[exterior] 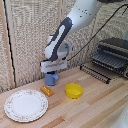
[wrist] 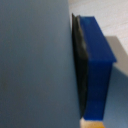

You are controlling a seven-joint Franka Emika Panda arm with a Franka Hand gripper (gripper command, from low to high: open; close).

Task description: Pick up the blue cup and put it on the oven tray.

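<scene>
The blue cup [exterior: 51,79] is near the back edge of the wooden table, at the exterior view's left of centre. My gripper [exterior: 52,73] comes down onto it from above and is shut on its wall. Whether the cup rests on the table or hangs just above it I cannot tell. In the wrist view the cup's wall [wrist: 35,60] fills most of the picture, with a blue finger [wrist: 97,55] and its black pad pressed against it. The oven tray [exterior: 97,71], a dark wire rack, sticks out of the toaster oven [exterior: 114,56] at the exterior view's right.
A yellow bowl [exterior: 74,90] sits between the cup and the tray. A small orange object [exterior: 47,90] lies just in front of the cup. A round white patterned plate [exterior: 26,105] lies at the front left. A black cable hangs behind the arm.
</scene>
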